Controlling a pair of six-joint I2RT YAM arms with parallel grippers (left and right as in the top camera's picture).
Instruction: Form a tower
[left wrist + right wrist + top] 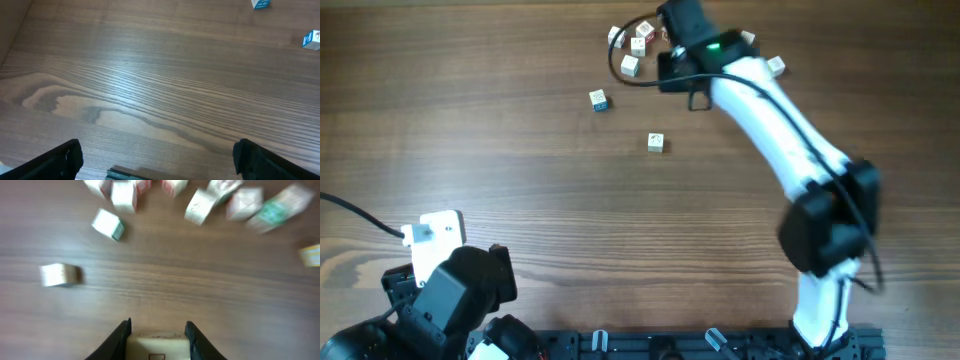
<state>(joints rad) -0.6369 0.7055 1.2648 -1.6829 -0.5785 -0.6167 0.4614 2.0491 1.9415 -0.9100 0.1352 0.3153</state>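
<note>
My right gripper (158,325) is shut on a whitish wooden cube (158,342), whose top face and a small printed mark show between the black fingers (119,339). The cube is well above the wood. In the overhead view the right gripper (672,18) is at the far edge among loose cubes, and it covers the held cube. Several blurred loose cubes lie ahead of it, among them one with green print (277,210) and one to the left (109,224). No upright stack shows, so there is no tower yet. My left gripper (160,161) is open over bare wood.
Single cubes lie apart from the cluster, one blue-marked (598,99) and one nearer the middle (656,142). Another lies right of the right arm (775,67). A black cable (620,70) loops round the cluster. The left arm (450,290) sits at the near left corner.
</note>
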